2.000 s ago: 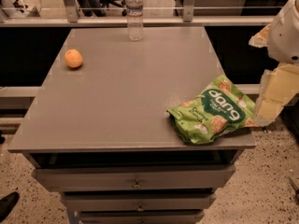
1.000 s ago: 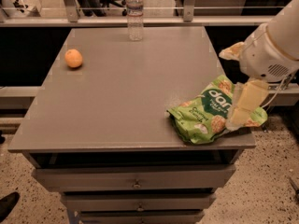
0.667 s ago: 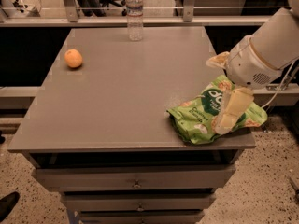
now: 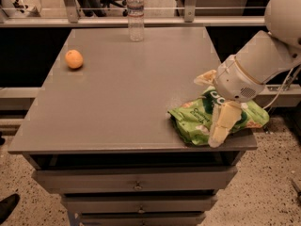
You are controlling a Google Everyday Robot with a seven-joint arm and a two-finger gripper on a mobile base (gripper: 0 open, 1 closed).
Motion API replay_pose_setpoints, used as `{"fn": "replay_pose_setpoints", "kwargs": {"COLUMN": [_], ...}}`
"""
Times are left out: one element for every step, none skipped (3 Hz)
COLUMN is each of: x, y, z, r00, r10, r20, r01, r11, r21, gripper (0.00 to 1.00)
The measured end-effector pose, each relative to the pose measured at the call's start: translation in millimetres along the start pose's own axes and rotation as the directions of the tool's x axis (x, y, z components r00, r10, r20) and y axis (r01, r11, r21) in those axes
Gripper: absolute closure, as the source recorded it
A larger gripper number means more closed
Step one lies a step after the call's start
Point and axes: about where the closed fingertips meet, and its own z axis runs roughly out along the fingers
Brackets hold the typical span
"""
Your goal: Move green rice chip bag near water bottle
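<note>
The green rice chip bag [image 4: 190, 119] lies crinkled at the table's front right corner, partly over the right edge. My gripper [image 4: 206, 112] is over the bag's middle, open, with one cream finger [image 4: 220, 125] in front of the bag and the other [image 4: 205, 77] behind it. The white arm comes in from the upper right and hides the bag's centre. The water bottle [image 4: 135, 14] stands upright at the far edge of the table, well away from the bag.
An orange [image 4: 74, 59] sits at the table's far left. The grey table [image 4: 122, 88] has drawers [image 4: 136, 180] below its front edge. A metal railing [image 4: 94, 8] runs behind the table. A shoe [image 4: 7, 206] shows on the floor at bottom left.
My arm has swung in from the right edge toward the left and lowered over the bag, so the fingers now straddle it. The bag, bottle and orange have not moved.
</note>
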Motion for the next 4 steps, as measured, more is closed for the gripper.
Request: {"fn": "replay_pose_setpoints", "kwargs": {"x": [6.3,7.6,-0.9,-9.0], "y": [3.8,0.3,-13.3,-38.5], "z": [19.0,21.9,8.9,-15.6], "r00": [1.0,1.0,1.0,0.998], "r10": [0.007,0.008,-0.02,-0.052], "r20": [0.006,0.004,-0.008,-0.036], "r01": [-0.007,-0.007,0.019,0.053], "r11": [0.9984,0.9976,0.9992,0.9981], "r21": [-0.056,-0.068,-0.036,0.031], "gripper": [0.18,0.39,0.64,0.87]}}
